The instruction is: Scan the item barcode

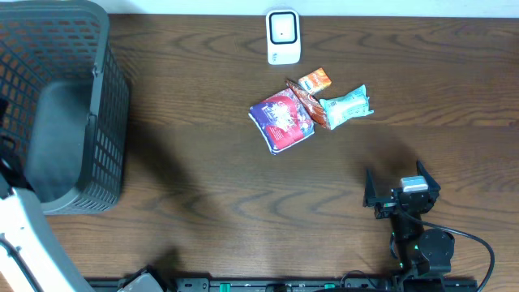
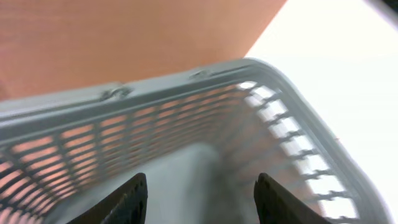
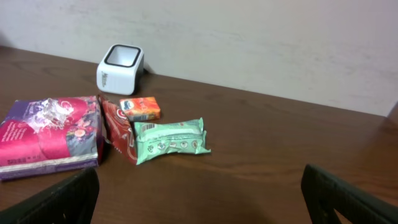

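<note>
Overhead, we see four items clustered on the counter (image 1: 203, 186) near the white scanner (image 1: 283, 36): a purple pack (image 1: 281, 120), a red sachet (image 1: 306, 104), a small orange box (image 1: 315, 80) and a mint-green packet (image 1: 347, 105), touching or overlapping one another. The right gripper (image 1: 401, 191) sits near the counter's front edge, well apart from them. A dark basket (image 1: 57, 105) stands at the far left, where the left arm (image 1: 24, 235) is mostly cut off by the corner. Left wrist: the left gripper (image 2: 202, 202) hangs over the basket's mouth with its jaws partly apart and nothing between them. The picture is blurred; the patch of basket floor we can see looks bare, and the rest is hidden. Right wrist: the jaws stand wide at both bottom corners, holding nothing, facing the items and the scanner beyond. We judge the task barely begun for these items: none is lifted or held to the scanner window, so picking, presenting a barcode and putting away all remain. No barcode is legible in any view, and we cannot tell which item is meant.
</note>
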Tool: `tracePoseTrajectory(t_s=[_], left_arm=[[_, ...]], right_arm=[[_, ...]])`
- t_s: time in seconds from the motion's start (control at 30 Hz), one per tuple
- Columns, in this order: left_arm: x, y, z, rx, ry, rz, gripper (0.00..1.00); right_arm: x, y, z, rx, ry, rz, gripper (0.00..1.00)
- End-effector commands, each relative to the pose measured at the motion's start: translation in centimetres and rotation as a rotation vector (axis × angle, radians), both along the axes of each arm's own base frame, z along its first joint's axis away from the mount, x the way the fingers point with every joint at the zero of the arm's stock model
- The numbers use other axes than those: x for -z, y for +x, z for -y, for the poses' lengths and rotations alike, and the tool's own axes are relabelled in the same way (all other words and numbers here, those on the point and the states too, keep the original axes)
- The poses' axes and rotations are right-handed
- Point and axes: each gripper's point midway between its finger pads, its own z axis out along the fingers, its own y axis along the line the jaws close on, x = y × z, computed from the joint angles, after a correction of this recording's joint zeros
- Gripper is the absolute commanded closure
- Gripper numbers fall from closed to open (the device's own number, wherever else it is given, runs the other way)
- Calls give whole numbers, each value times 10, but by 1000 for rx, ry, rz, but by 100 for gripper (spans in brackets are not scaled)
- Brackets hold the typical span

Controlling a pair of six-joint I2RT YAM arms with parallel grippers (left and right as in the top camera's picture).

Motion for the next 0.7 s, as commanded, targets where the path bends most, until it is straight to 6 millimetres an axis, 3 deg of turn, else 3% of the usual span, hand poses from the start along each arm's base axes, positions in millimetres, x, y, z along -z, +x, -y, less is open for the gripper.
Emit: tracePoseTrajectory(t_s=[0.0,0.13,0.2,0.23,0.43,0.53,0.67], left_arm=[[-24,26,45,282,-29,129,44],[-44,52,112,641,-97,244,45],[-45,57,140,749,-130,253,44],[-42,61,167,833,-162,245,44],[-20,63,273,1118,-245,142,44],[3,64,306,1148,-238,35,44],[49,60,324,1081,-207,-179,44]], right_arm=[[0,0,2,8,14,-1,1],[0,0,2,8,14,-1,1],[0,0,2,8,14,-2,1],[0,0,2,8,14,-1,1],[0,0,2,8,14,-1,1],[0,0,2,8,14,-1,1],[0,0,2,8,14,-1,1]])
